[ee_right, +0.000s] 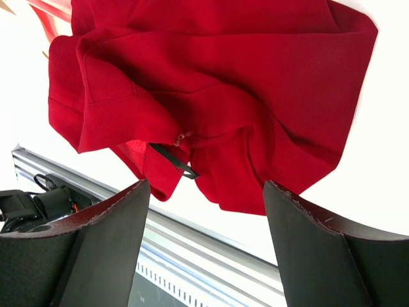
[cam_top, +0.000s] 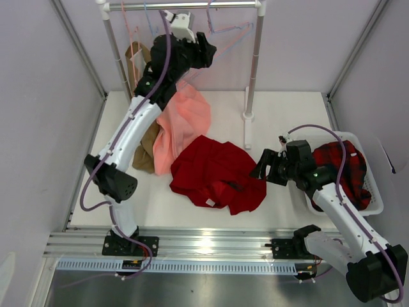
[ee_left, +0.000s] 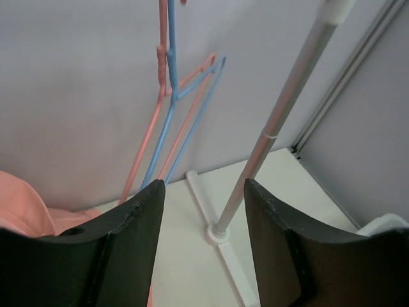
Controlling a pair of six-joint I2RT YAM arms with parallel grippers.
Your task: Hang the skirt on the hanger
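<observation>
From my remote station I see the white bench (cam_top: 281,115) carrying a clothes rack (cam_top: 254,64) at the back. The dark red skirt (cam_top: 214,169) lies crumpled near the middle front of the bench. Its left edge meets the salmon-pink garment (cam_top: 182,125), which spills down beside the left arm onto the bench. A white basket (cam_top: 377,201) at the right edge holds red-and-black plaid cloth (cam_top: 348,169). A brown garment (cam_top: 137,54) hangs at the rack's left end. The pale pink hanger (ee_left: 143,144) hangs from the rail, just beside a light blue hanger (ee_left: 195,121), well apart from the skirt below. The left end effector (cam_top: 208,51) is raised to the rail near these hangers; my left wrist view shows its fingers (ee_left: 128,249) spread apart and gripping nothing. The right end effector (cam_top: 261,167) hovers low at the skirt's right edge, also released, and the right wrist view shows red folds between its parted fingers (ee_right: 319,256) but no contact. A small white label (cam_top: 209,202) shows at the skirt's near hem.
</observation>
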